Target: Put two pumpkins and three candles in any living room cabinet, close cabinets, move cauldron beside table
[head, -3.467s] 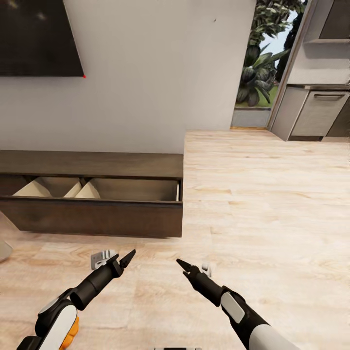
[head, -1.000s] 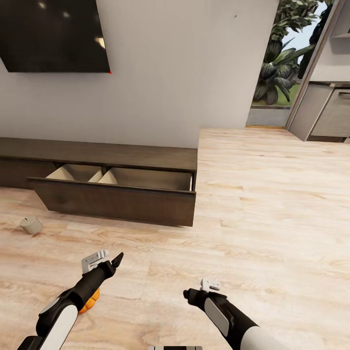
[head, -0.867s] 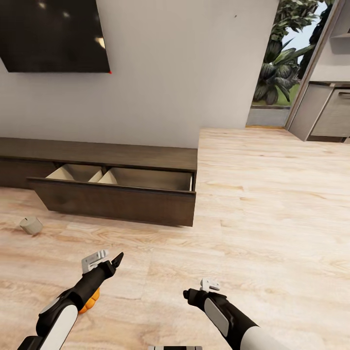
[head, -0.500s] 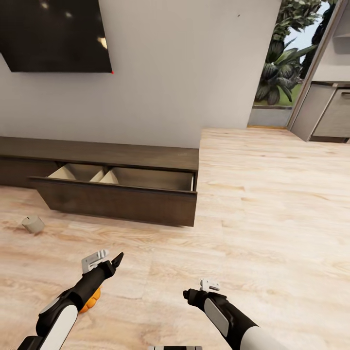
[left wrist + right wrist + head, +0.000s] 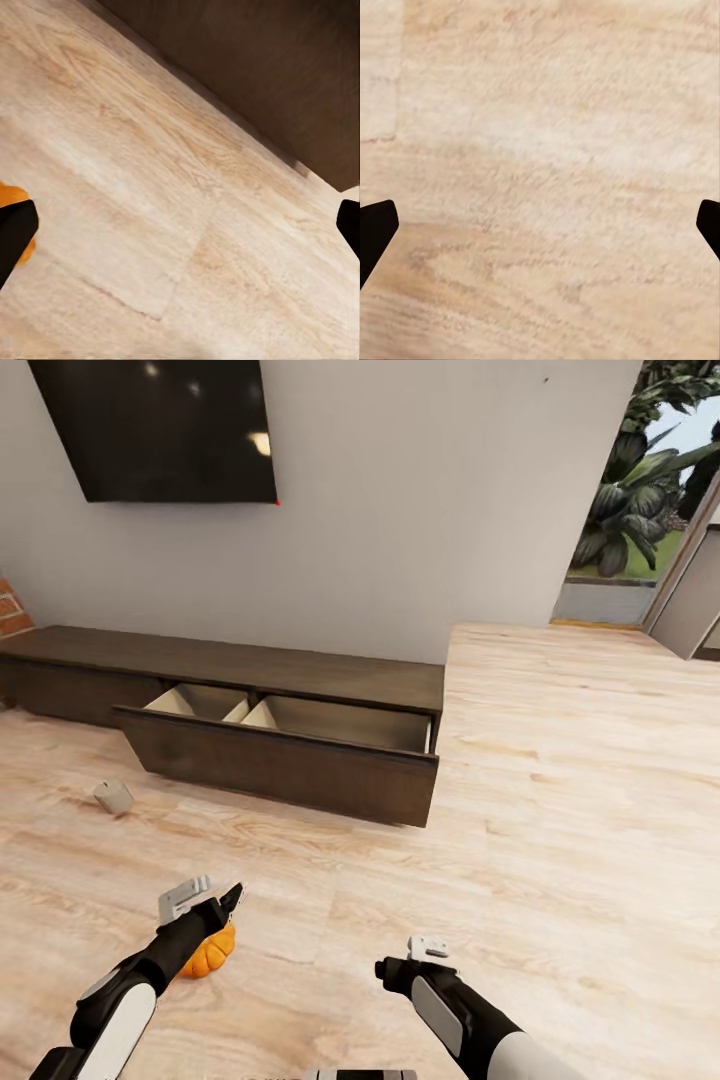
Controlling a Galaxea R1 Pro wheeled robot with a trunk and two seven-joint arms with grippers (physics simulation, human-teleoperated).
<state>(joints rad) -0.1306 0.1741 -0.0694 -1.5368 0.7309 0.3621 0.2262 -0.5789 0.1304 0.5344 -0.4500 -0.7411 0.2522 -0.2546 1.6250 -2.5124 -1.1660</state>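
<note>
Two wide-spread, empty end effectors, left [image 5: 232,897] and right [image 5: 384,967], were seen; the pumpkin [image 5: 208,954] beneath the left arm risked being nudged away.

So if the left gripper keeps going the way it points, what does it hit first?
Probably the floor: the left gripper aims down at bare planks short of the cabinet, with the pumpkin off to one side. Depth is unclear.
</note>
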